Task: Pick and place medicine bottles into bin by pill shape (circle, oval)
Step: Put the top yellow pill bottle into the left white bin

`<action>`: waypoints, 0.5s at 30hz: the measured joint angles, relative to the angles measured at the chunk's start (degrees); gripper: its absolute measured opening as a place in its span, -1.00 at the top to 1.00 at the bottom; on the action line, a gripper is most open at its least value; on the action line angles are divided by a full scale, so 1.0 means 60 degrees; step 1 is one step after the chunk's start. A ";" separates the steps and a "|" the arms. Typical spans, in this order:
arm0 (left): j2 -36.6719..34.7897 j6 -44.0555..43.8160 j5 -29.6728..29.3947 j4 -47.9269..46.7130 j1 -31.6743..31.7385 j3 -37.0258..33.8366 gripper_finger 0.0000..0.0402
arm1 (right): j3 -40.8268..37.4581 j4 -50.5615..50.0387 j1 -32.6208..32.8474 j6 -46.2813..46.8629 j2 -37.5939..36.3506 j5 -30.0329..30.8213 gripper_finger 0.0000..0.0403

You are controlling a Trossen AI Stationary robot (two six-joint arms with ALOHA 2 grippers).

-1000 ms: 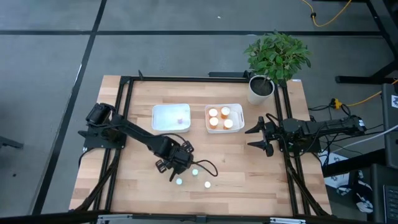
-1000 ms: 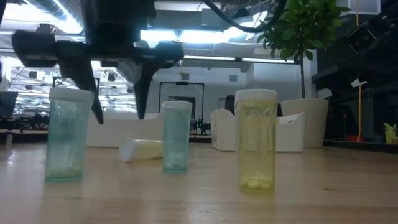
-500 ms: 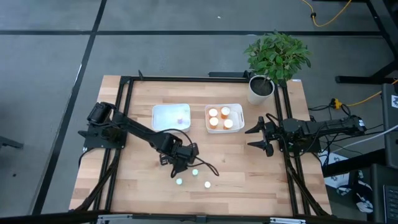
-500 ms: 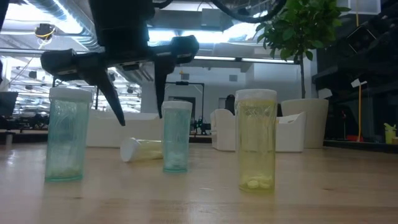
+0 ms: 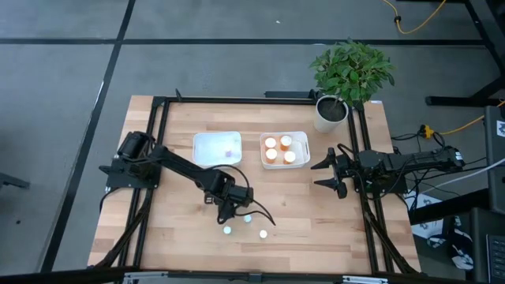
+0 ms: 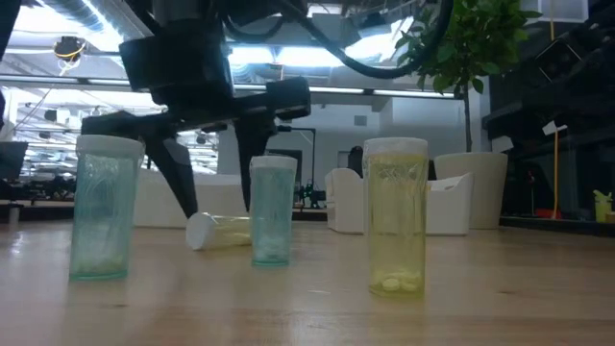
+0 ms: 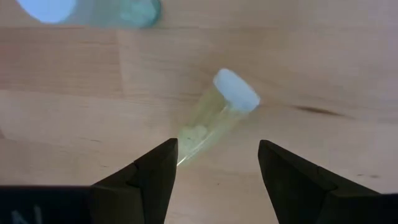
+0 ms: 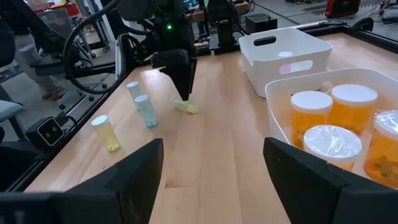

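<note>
The left claw [image 7: 214, 168] hangs released over the fallen bottle [image 7: 214, 112] at frame centre. It may roll away if one finger touches it first.

On the tabletop [image 5: 316, 229], two bins [image 5: 217, 148] [image 5: 285, 150] sit side by side; the right one holds four bottles [image 5: 278, 149]. Nearer the front edge stand three bottles [image 5: 245, 228], with a toppled bottle [image 7: 214, 115] just behind them, beneath the left gripper [image 5: 230, 211].
</note>
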 joint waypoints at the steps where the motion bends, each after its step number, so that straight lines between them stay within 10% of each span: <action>1: 0.0008 0.0154 -0.0002 0.0034 0.0033 0.0000 -0.08 | 0.0000 0.0000 0.0003 0.0000 0.0000 0.0000 -0.39; 15: 0.0451 0.0788 0.0823 0.0329 0.0237 0.0000 -0.08 | 0.0000 -0.0013 0.0000 0.0000 0.0000 -0.0001 -0.39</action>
